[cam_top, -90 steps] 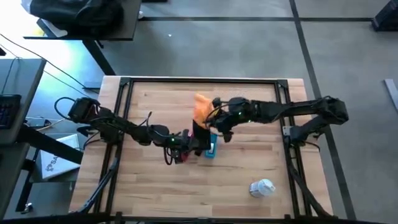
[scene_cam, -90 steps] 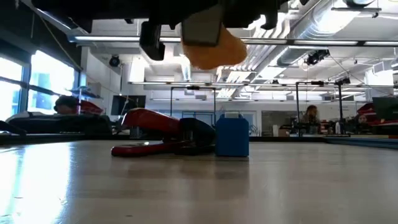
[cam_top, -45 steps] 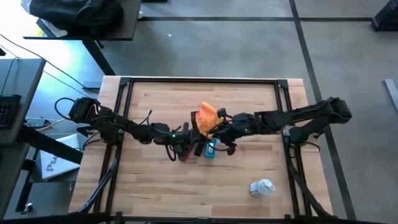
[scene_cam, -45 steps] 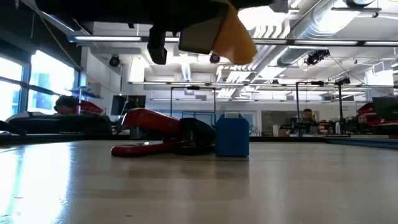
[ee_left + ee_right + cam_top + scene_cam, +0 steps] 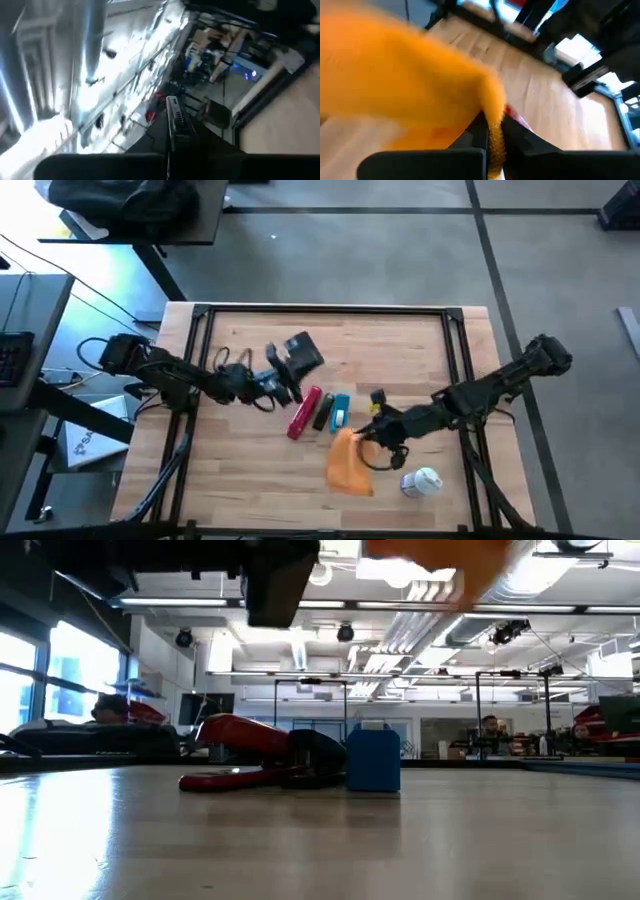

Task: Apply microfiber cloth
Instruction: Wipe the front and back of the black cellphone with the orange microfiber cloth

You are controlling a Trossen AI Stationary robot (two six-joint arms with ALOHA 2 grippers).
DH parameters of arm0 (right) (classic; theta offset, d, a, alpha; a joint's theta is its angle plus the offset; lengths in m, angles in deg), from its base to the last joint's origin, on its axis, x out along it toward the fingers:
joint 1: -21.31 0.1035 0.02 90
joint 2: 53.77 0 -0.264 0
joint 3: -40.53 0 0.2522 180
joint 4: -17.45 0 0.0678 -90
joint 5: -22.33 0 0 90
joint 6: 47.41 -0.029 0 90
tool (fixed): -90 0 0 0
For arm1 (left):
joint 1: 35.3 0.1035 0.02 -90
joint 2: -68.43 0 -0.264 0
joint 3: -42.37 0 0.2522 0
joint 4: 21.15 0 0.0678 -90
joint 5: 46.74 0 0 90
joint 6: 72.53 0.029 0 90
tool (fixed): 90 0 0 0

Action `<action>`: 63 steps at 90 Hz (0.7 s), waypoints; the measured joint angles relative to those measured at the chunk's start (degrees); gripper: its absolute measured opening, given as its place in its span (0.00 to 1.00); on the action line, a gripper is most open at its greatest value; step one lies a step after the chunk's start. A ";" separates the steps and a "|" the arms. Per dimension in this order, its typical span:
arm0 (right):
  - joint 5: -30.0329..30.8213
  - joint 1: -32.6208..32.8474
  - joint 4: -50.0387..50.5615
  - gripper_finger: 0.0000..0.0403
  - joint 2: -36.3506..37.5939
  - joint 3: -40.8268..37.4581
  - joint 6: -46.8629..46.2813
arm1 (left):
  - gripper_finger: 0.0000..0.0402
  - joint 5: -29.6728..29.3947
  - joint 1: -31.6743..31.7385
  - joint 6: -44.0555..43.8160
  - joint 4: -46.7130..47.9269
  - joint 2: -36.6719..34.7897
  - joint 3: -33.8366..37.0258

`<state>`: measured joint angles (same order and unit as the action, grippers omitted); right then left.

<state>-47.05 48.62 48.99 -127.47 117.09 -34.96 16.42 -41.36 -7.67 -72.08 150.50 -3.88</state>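
the right tool [image 5: 366,442] gripped the microfiber cloth [image 5: 350,465] by one edge, its fingers closed on a fold of the orange fabric, which the right wrist view showed pinched between the two dark fingertips [image 5: 479,131]. seen from above, the cloth hung and spread just off the tool toward the front of the worktop [image 5: 230,480], near the small white-grey spray bottle [image 5: 422,481] and apart from the red bar [image 5: 304,412] and the blue block [image 5: 341,411] lying side by side at the middle. the low view showed only a smear of orange [image 5: 470,558] at its upper edge, so the cloth appeared to be held clear of the wood rather than resting on it. the left tool [image 5: 292,362] was raised behind the red bar, its camera pointed at the ceiling; whether its fingers were open could not be told.

doing the step well looked to call for lowering the cloth until a broad part of it lay flat on the surface to be wiped, keeping the pinch firm so the fabric would not slip free, and steering wide of the spray bottle, which sat close enough to be knocked over. which surface was meant was not plain from this moment.
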 joint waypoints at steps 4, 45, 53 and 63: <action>2.60 -0.11 0.00 0.00 1.20 0.06 -0.18 | 0.02 1.02 1.25 -5.40 0.58 -1.39 1.42; 18.32 -13.59 14.55 0.00 11.82 0.13 -5.56 | 0.02 14.33 16.14 -72.62 2.32 -12.55 9.67; 12.79 -18.37 22.58 0.00 11.85 0.11 -10.30 | 0.02 17.19 18.65 -85.95 6.33 -13.72 9.60; 3.06 -22.89 31.42 0.00 11.80 0.11 -12.95 | 0.02 20.51 21.29 -94.52 13.22 -13.90 9.66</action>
<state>-43.99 25.73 80.41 -115.66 117.20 -47.91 36.93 -20.07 -102.20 -58.87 136.60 5.78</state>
